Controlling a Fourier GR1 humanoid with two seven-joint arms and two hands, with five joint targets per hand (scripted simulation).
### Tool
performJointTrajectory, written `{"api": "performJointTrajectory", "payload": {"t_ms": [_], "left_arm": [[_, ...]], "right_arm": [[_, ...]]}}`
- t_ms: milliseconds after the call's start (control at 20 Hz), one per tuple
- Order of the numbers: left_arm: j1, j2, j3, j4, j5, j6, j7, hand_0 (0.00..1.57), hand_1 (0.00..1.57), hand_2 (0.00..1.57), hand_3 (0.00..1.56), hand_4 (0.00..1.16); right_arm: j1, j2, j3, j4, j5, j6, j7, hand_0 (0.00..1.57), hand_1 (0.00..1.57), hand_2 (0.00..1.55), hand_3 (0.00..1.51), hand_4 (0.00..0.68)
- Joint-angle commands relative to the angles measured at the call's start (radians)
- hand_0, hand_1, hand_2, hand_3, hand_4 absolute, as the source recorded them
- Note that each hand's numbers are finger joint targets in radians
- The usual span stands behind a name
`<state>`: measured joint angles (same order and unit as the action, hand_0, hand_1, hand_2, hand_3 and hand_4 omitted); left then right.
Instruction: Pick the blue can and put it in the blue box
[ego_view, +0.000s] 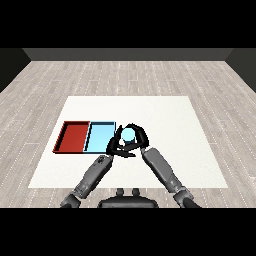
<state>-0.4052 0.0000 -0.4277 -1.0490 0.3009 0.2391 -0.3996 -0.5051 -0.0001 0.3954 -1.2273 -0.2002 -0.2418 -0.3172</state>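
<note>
I look down on a grey plank floor (128, 75) that runs to the far wall, with a white surface (165, 125) laid across its middle. Toward the left of the surface two shallow trays lie side by side, edges touching: a red tray (64, 139) on the left and a light blue tray (92, 137) on its right. My two grey forearms come in from the near corners and meet just right of the light blue tray. My right forearm (162, 170) ends in the right hand (141, 136), whose black fingers curl round the blue can (129, 134). The can is upright, pale blue, held just beside the light blue tray's right edge and not inside it. My left hand (116, 145) sits against the can's near left side, fingers bent beneath it; I cannot tell whether they grip it.
</note>
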Motion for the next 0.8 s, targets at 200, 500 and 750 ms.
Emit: {"api": "performJointTrajectory", "payload": {"t_ms": [200,500,750], "left_arm": [[-0.088,0.0,-0.037,0.125,0.073,0.001,-0.062,0.0,0.0,0.0,0.0,0.0],[-0.079,0.004,-0.029,0.061,0.021,0.03,-0.029,0.0,0.0,0.0,0.0,0.1],[-0.122,0.001,-0.121,0.148,-0.101,0.221,-0.022,0.41,0.41,0.56,0.29,0.57]], "right_arm": [[-0.015,0.0,0.082,-0.048,-0.017,-0.035,0.061,1.43,1.43,1.43,1.39,0.616],[-0.024,0.0,0.13,-0.031,0.002,-0.077,0.049,1.36,1.36,1.44,1.4,0.615],[-0.058,0.0,0.159,-0.047,-0.038,-0.086,0.067,1.42,1.42,1.44,1.39,0.604]]}}
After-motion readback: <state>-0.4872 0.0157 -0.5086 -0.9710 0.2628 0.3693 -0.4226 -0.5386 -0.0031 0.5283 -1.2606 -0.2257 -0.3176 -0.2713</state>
